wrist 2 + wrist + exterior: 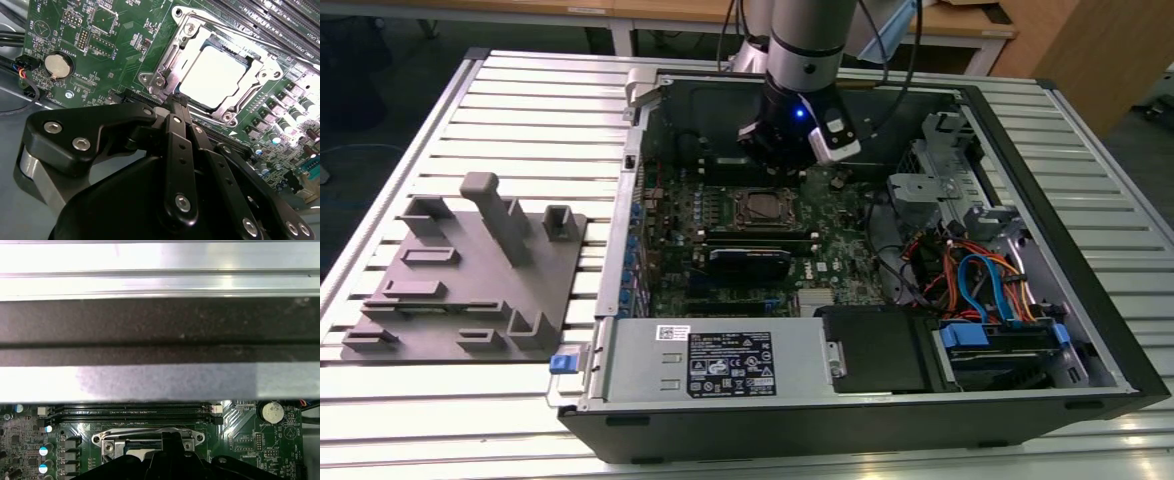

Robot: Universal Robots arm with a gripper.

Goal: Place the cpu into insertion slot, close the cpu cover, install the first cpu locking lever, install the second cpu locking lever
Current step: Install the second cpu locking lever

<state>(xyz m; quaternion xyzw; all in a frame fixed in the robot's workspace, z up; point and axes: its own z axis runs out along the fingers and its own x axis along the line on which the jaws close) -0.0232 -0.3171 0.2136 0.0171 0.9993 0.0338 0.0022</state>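
Note:
The cpu (220, 75), with its pale silver top, lies in the insertion slot (757, 205) on the green motherboard. The cpu cover (189, 35), a silver frame, lies flat around the chip. My gripper (176, 102) is shut, its black fingers pressed together with nothing visibly between them. Its tip is right at one edge of the socket, beside a corner screw. In the exterior view the gripper (781, 165) hangs just behind the socket inside the open computer case. The first wrist view shows the socket frame (120, 439) partly hidden behind the gripper (167, 440).
A coin battery (55, 65) and long black memory slots (135, 412) flank the socket. The case wall (160, 325) stands close behind the gripper. Cables (974, 280) fill the case on the exterior view's right; a grey fixture (467, 280) stands on the left.

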